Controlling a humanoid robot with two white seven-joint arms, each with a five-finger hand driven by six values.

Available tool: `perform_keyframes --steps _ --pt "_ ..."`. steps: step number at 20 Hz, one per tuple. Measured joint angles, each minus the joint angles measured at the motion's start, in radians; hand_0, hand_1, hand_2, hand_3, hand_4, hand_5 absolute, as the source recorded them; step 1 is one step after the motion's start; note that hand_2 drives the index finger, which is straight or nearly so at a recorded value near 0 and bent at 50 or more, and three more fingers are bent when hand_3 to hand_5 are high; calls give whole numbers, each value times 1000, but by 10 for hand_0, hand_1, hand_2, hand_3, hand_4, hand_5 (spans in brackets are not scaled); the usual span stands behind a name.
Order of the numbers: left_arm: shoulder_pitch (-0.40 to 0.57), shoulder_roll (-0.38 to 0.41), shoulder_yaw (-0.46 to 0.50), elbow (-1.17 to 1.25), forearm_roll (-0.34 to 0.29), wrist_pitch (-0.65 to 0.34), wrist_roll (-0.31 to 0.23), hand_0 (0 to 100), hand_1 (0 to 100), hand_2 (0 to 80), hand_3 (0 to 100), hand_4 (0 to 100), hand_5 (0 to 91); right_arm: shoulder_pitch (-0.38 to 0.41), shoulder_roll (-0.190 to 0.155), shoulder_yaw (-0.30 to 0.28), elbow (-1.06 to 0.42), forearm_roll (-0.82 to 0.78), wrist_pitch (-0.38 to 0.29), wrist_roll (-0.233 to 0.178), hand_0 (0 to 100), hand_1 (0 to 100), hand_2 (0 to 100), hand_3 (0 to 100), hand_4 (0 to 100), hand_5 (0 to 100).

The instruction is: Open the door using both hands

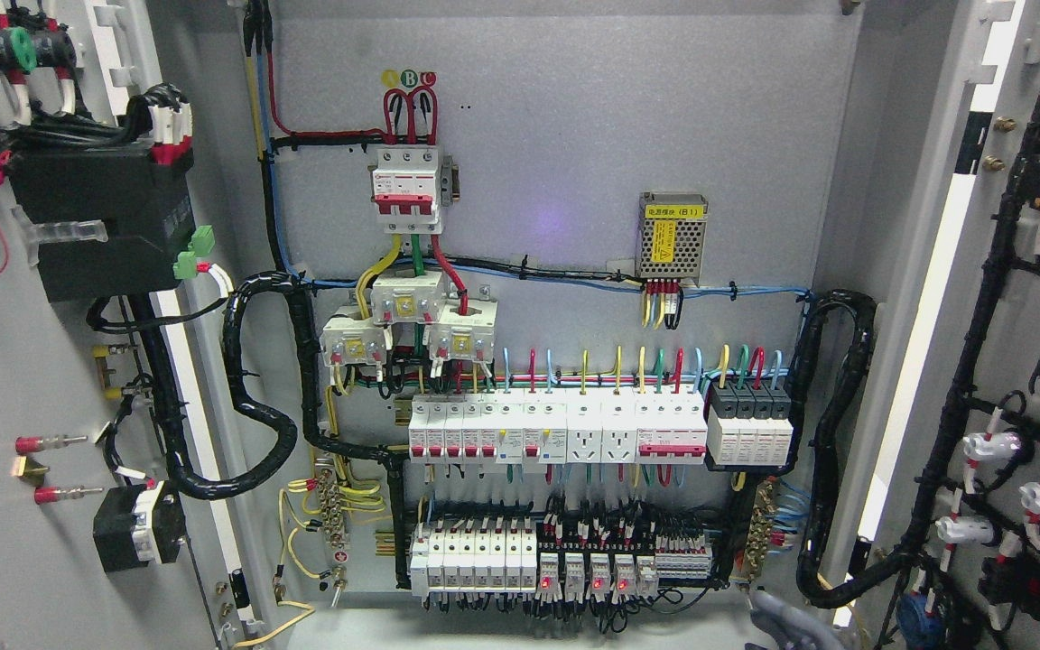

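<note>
- Only one bit of the robot shows: a grey hand (786, 623) at the bottom edge, right of centre.
- Finish is smooth, slightly glossy grey, with a faint bluish cast.
- Shapes are rounded: curved, finger-like segments with darker seams between them.
- Its lower part is cut off by the frame edge.
- No cables, screws or markings can be made out on it.

Round tags "A", "B", "C" (409, 78) above the red breaker — yellow label "(B1)" on the power supply (673, 236)
</note>
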Motion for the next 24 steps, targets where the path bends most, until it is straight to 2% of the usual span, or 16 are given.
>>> perform_keyframes --steps 8,15,24 --pt "-88 29 21 -77 5 -17 0 0 0 0 0 0 0 34 -20 -61 -1 -112 -3 -4 0 0 0 0 0 0" --pt "-128 42 72 -122 12 -23 2 0 0 0 0 0 0 60 -55 -111 0 -160 -3 6 0 0 0 0 0 0" --pt "-149 64 176 -151 93 -23 2 0 0 0 0 0 0 74 -103 -164 1 -174 -34 8 0 0 0 0 0 0"
